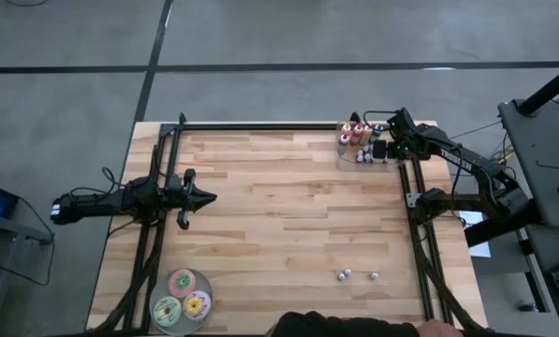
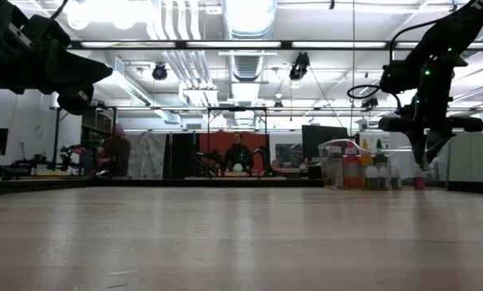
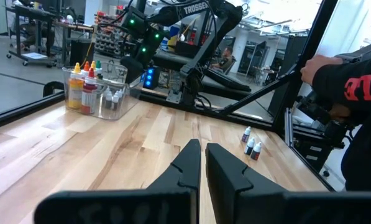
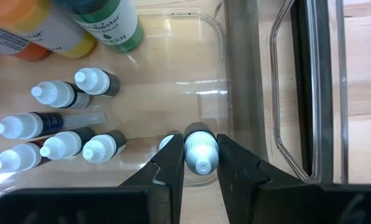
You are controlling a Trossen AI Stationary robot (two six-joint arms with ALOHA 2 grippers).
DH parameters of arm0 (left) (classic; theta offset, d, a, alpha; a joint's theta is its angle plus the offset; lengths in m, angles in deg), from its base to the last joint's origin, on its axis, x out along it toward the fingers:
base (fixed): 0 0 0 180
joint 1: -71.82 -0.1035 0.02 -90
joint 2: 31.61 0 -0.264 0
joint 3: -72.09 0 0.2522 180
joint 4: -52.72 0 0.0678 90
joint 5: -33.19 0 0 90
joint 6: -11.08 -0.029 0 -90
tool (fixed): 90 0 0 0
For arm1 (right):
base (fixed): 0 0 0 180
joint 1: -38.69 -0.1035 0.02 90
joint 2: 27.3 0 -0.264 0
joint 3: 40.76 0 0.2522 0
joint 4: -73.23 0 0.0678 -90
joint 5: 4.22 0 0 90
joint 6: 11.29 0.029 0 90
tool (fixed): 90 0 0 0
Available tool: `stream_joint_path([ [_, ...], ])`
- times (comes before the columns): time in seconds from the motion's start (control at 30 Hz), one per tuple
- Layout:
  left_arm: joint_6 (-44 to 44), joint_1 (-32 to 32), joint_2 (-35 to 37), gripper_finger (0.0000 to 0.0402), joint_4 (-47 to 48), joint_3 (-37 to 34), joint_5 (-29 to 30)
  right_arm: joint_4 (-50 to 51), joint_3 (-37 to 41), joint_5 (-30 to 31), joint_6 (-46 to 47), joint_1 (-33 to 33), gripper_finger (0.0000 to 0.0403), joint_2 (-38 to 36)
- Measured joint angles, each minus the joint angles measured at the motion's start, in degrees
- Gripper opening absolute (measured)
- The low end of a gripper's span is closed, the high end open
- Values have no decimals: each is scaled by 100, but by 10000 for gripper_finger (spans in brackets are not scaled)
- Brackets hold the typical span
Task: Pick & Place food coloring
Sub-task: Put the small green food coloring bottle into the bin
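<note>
Your right gripper [image 4: 200, 163] holds one small white-capped bottle [image 4: 199, 148] over the clear container [image 1: 361, 155] at about one o'clock on the table [image 1: 288, 225].

Its fingers are nearly closed and press the bottle from both sides. Below it, more small bottles [image 4: 61, 93] stand inside the container, with bigger bottles [image 1: 356, 134] standing in its far part. Three other small bottles [image 1: 356, 275] rest on the wood at about five o'clock, well apart from the container. Your left gripper [image 1: 204, 197] waits at nine o'clock; its fingers look almost closed with nothing between them, though the narrow gap is hard to judge. The colored discs [image 1: 182, 298] lie at seven o'clock.
</note>
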Motion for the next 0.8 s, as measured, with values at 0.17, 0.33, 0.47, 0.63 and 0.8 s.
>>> stream_joint_path([
  [0.17,0,0,0,0,-2,0,0,-2,0,0,0,0,70,0],
  [0.33,0,0,0,0,-1,0,-2,-4,0,0,-1,-1,71,0],
  [0.47,0,0,0,0,-2,0,-2,-13,0,-2,0,-2,80,0],
  [0.63,0,0,0,0,0,2,-2,-7,0,0,-2,-2,80,0],
  [0.8,1,0,0,0,-1,1,-1,-4,0,1,-4,0,74,0],
])
